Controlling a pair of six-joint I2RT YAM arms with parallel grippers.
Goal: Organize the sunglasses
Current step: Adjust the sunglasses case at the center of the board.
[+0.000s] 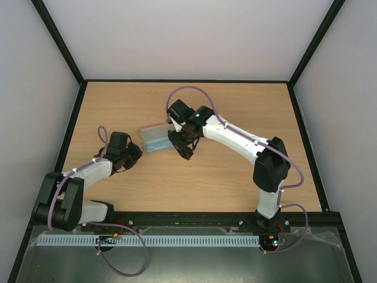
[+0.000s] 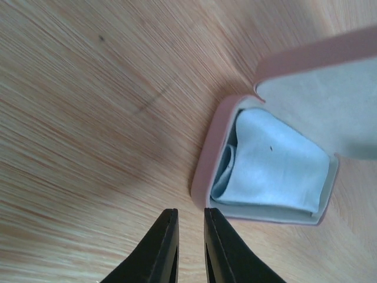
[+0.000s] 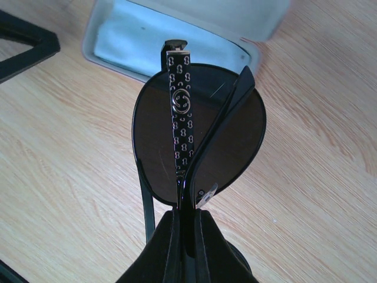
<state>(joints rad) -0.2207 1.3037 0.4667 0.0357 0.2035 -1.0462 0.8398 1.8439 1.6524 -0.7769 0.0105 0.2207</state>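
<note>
My right gripper (image 3: 187,215) is shut on the sunglasses (image 3: 230,147), dark oval lenses with slim folded arms, and holds them just above the table beside the open pink case (image 3: 112,59). In the top view the sunglasses (image 1: 181,146) hang at the case's (image 1: 158,140) right end. The light blue cloth (image 2: 277,165) lies folded inside the case (image 2: 206,171). My left gripper (image 2: 190,215) is just left of the case, its jaws a narrow gap apart with nothing between them. In the top view it (image 1: 136,152) sits near the case's left end.
The case lid (image 2: 330,112) stands open behind the tray. Black frame rails border the wooden table (image 1: 235,188) on the left, right and far sides.
</note>
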